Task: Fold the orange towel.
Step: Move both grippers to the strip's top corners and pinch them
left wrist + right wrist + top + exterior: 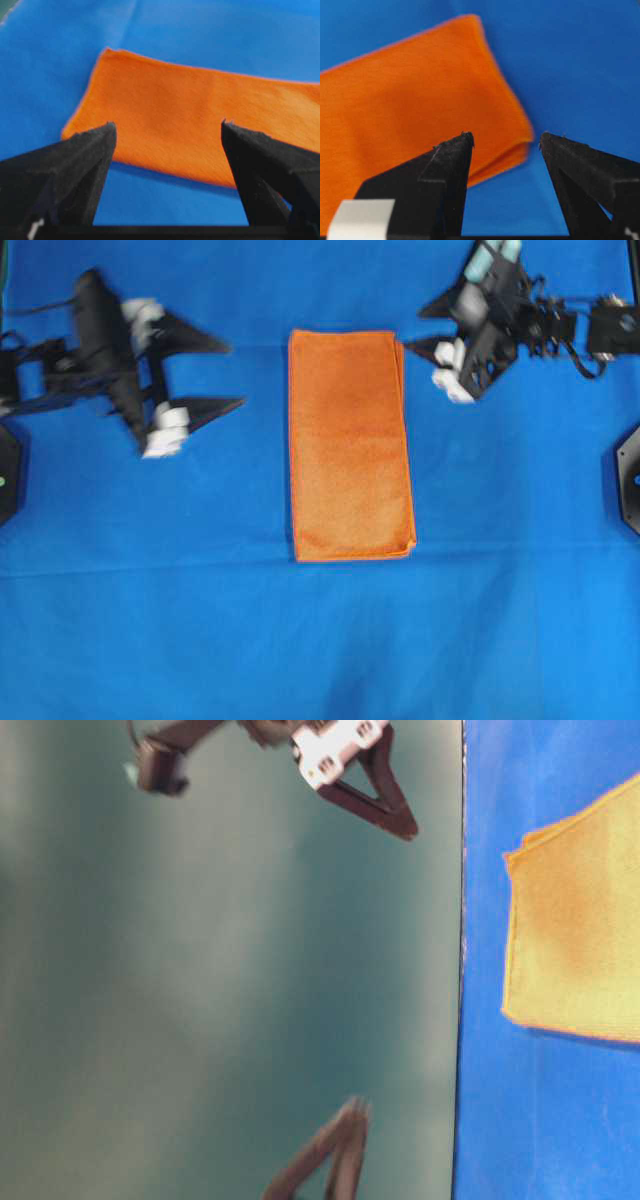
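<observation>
Your orange towel [350,445] lies folded in half on the blue cloth [320,640]. Your left gripper [232,372] and right gripper [428,330] both stand released, apart from it on either side.

worktop [320,640]: covered by a blue cloth, faint crease across it
wall [220,980]: plain dull green, beside worktop edge

The orange towel [350,445] lies flat on the blue cloth; folded (layered edges show) into a tall rectangle.
</observation>
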You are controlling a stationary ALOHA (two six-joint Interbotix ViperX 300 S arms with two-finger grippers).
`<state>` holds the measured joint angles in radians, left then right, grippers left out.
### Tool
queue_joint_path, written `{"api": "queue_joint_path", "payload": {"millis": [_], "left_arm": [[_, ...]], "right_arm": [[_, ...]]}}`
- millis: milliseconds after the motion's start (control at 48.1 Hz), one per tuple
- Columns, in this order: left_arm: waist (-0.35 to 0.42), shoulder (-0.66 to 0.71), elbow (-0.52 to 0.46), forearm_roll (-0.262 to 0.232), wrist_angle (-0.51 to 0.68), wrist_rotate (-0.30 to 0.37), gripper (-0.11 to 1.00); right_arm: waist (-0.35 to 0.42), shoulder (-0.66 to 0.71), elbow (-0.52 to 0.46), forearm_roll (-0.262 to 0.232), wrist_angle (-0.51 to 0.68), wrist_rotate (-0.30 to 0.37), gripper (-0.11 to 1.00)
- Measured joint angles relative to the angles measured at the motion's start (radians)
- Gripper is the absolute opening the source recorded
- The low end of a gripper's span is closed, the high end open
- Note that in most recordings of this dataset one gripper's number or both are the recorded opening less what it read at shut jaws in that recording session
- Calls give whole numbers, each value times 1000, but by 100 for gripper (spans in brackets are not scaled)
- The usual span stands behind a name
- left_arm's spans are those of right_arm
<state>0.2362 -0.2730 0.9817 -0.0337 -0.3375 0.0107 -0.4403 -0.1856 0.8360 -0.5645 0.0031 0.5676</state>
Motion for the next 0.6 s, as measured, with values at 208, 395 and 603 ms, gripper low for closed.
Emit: {"api": "queue_joint_path", "payload": {"millis": [208,395,603], "left_arm": [[72,215,-112,2,-5,0,80],[115,391,-209,2,-15,0,80],[167,534,-275,2,-44,0,79]], "right_arm": [[-37,135,-38,-5,-34,-2,61],[-63,242,-55,-6,-110,0,61],[-83,318,-69,-6,-129,-2,60]]}}
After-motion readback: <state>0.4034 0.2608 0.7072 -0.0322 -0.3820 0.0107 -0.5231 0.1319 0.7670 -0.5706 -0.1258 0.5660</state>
